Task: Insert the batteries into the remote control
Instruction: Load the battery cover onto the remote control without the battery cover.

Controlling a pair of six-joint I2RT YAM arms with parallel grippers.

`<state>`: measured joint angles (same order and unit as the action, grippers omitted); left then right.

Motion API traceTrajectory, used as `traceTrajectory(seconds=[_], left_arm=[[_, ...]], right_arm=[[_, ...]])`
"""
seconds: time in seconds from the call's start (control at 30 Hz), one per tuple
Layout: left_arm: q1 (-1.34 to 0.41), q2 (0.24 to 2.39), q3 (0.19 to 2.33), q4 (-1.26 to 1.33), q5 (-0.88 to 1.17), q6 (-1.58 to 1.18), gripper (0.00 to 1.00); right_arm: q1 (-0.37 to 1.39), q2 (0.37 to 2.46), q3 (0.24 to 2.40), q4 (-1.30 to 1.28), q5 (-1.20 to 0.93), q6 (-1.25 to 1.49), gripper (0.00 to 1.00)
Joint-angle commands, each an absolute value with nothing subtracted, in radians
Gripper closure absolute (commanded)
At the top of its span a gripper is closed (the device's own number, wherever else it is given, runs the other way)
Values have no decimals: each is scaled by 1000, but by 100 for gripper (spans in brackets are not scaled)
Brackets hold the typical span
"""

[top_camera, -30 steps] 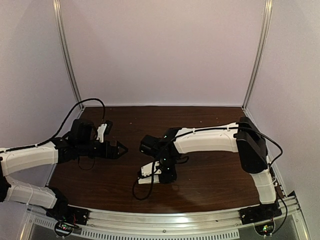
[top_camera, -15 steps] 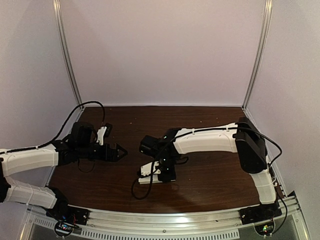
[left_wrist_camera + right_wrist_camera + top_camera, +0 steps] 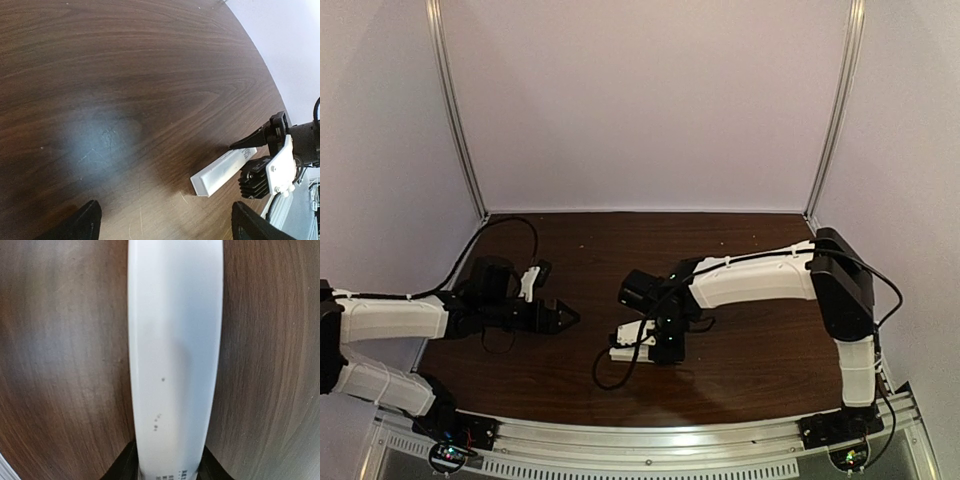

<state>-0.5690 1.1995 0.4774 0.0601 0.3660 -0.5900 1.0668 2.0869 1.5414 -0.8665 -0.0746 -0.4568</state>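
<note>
Two likely risks with right claw [image 3: 167, 467] clamped on end of remote control [image 3: 175, 355], left claw [image 3: 568, 318] spread empty: pivoting loose or skidding across tabletop [image 3: 750, 370].

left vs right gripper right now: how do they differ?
The left gripper is open and empty; the right gripper is shut on the remote control. The left gripper slants down, pointing toward the right arm; the right gripper points down at the table. Both are black and two-fingered, and both are over the same wooden table.
</note>
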Motion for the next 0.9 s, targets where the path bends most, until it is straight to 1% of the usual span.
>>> traceTrajectory(seconds=[0.0,0.1,0.17,0.27,0.4,0.53,0.63,0.67,0.7,0.8,0.87], left_arm=[[-587,1247,460,164,410,-621,8],[-600,1273,455,179,406,-644,8],[-602,1282,454,185,403,-656,9],[-603,1288,457,188,395,-667,9],[-608,1287,463,190,384,-675,8],[-624,1267,466,192,359,-668,6],[-636,1247,468,190,339,-664,5],[-642,1242,469,186,329,-661,4],[-649,1235,469,182,316,-658,4],[-677,1222,473,172,281,-656,5],[-706,1223,488,150,247,-648,5]], right_arm=[[1055,2098,1501,-845,-51,-391,56],[1054,2086,1501,-828,-32,-372,44],[1054,2064,1497,-812,-34,-370,38],[1054,2016,1484,-776,-36,-366,31],[1054,1934,1482,-739,-13,-334,25],[1053,1793,1437,-655,40,-289,16],[1047,1661,1361,-551,86,-238,8],[1044,1613,1327,-510,94,-218,3],[1042,1556,1278,-455,107,-190,1],[1039,1366,1108,-282,120,-74,0],[1028,1275,1019,-223,188,66,0]])
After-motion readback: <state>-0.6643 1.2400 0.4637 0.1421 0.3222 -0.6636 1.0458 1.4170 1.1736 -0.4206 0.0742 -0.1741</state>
